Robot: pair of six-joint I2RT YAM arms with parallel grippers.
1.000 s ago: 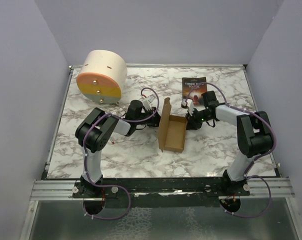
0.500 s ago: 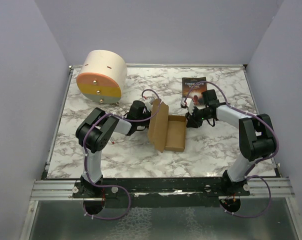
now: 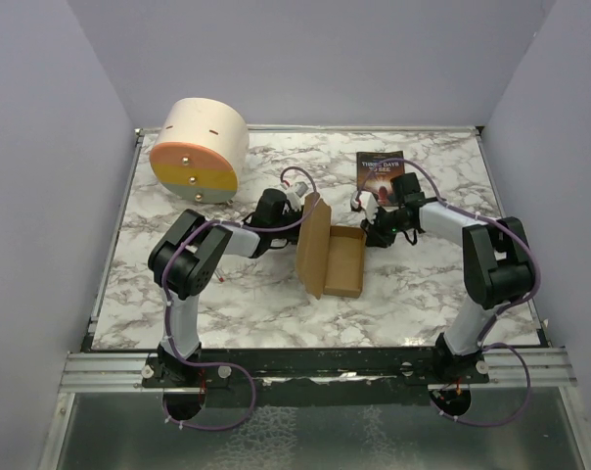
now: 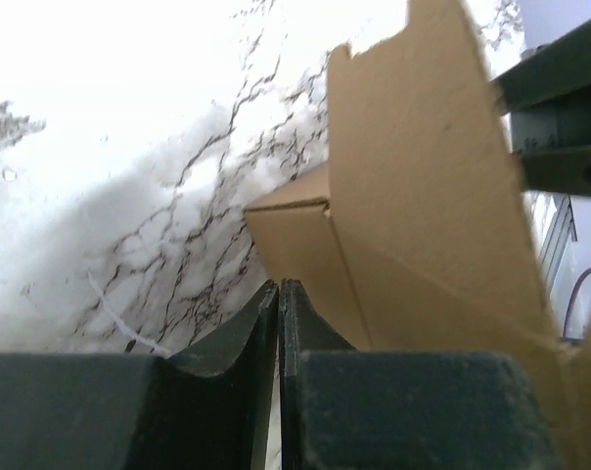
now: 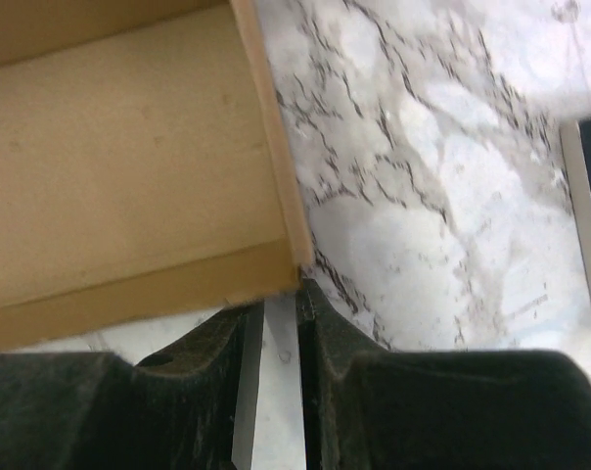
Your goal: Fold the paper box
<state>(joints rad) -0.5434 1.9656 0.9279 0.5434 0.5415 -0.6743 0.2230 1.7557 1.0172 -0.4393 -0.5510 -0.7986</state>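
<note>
Starting at the left pincer (image 4: 279,286), its two dark fingers are seen clenched together, with only a hairline slit left between them and nothing caught in it. Just to the right of its tips the paper box (image 4: 291,240) is met, and a tall flap (image 4: 423,186) is raised there, slanting up and away past the outer side of the right-hand finger. Whether finger and cardboard are touching cannot be told. To the left of the tips only veined marble is shown.

From above, the left pincer (image 3: 294,208) is found at the far upper edge of that flap (image 3: 313,245), which is tilted away from the open tray of the box (image 3: 344,262).

At the right pincer (image 5: 276,299), the fingers are held slightly apart, released, and only a pale strip of table is seen in the gap. The nearest corner of the box (image 5: 129,166) is set right at its tips, and the brown floor and low walls are spread up and to the left of them.

From above, the right pincer (image 3: 369,225) is placed at the far right corner of the tray. Just beyond it a dark book (image 3: 380,171) is laid flat on the marble table (image 3: 423,289). Well beyond the left pincer, a cream cylinder (image 3: 200,147) with an orange-yellow face is rested.
</note>
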